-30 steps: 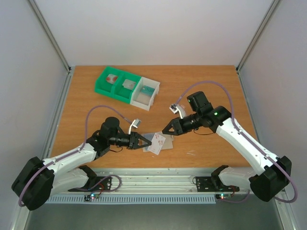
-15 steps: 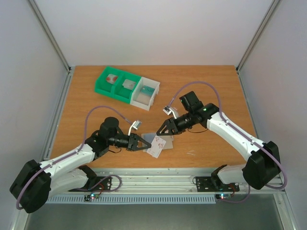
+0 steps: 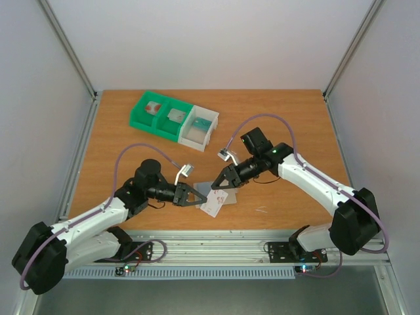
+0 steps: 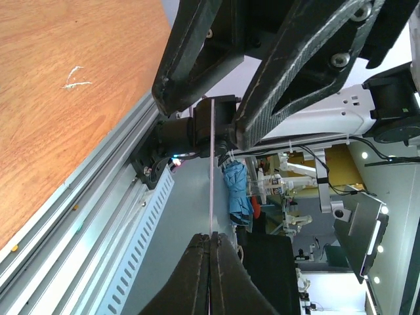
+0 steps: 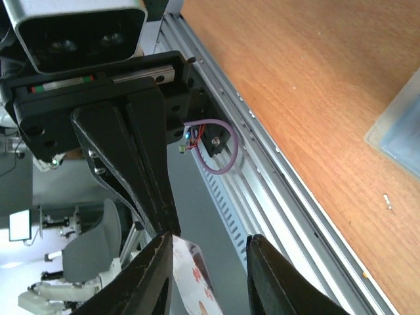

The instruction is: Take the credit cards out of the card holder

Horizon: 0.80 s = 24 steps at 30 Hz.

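The wooden worktop (image 3: pixel 289 111) runs wide under everything, with the two arms reaching in from the near edge: the left arm (image 3: pixel 98 216) low and stretched to its right, the right arm (image 3: pixel 315 180) bent back towards the middle. Up at the far left sits a green-and-white compartment tray (image 3: pixel 152 126), well apart from the action.

The two claws meet near the front centre. The left claw (image 3: pixel 202 197) is clamped tight. From its own wrist camera its fingers (image 4: pixel 187 282) pinch a thin sheet seen edge-on, and from above the tips sit right at the edge of the card holder (image 3: pixel 209 188), so that looks to be what it has. The right claw (image 3: pixel 218 186) is partly open, gripping nothing, poised just over the holder's far side.

The holder is a white piece with red marks between the two claws. It hangs from the left claw towards the near edge, and it shows between the right claw's parted fingers.
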Tool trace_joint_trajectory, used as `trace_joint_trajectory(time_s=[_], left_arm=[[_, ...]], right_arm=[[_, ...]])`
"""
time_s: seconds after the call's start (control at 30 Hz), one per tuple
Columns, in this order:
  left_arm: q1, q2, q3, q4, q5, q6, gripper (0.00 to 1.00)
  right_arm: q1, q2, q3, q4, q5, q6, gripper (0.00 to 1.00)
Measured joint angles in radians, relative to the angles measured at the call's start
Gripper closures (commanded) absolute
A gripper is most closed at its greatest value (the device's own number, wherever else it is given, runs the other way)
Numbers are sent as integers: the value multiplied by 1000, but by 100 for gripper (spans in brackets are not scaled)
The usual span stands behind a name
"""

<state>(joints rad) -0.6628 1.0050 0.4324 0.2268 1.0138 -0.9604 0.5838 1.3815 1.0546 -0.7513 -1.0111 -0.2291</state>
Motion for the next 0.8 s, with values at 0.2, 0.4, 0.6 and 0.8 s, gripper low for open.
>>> trace_joint_trajectory(time_s=[0.2,0.4,0.6,0.8], left_arm=[[0,-5,10,-11,5,5,100],[0,-14,14,-45,7,27,94],[-1,-35,64,-127,-63,50,49],[-1,-101,66,-126,-227,-13,23]], right_arm=[[0,-6,-39,47,-55,18,83],[1,-35,-59,91,-108,48,99],[1,-91,-84,161,-103,113,99],[1,-138,-108,232,-16,195,99]])
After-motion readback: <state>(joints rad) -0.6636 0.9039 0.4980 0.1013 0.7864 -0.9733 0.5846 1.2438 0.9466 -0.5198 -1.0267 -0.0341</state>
